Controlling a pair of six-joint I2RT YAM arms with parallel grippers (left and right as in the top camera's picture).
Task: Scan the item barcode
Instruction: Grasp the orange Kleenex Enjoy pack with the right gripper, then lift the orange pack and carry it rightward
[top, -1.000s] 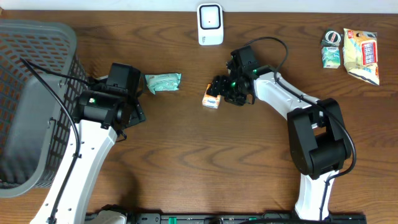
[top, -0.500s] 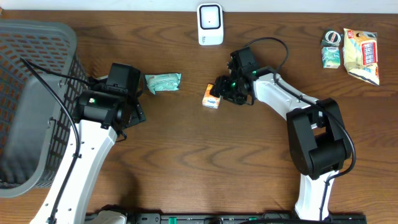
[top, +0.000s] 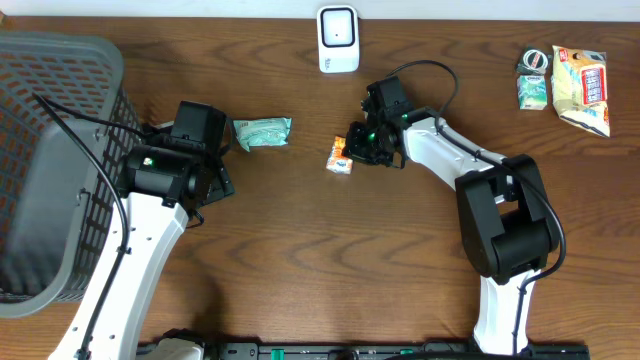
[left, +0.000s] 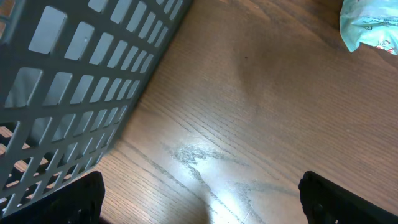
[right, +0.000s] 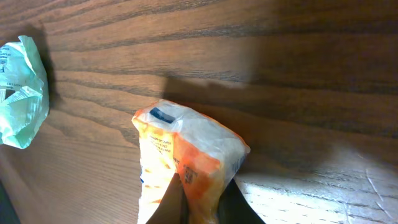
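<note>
Right gripper pinches orange packet, far from basket

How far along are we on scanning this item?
Done: the right hand is shut on the orange snack packet, which looks to rest on the table. In hand: that grip only; the left hand hangs open near the green packet. Left: lift the packet, carry it to the white scanner at the far edge and show its barcode.

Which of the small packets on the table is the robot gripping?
The orange-and-white packet in the middle, pinched by the right end effector. The pale green packet lies free to its left; the yellow packet sits far right.
</note>
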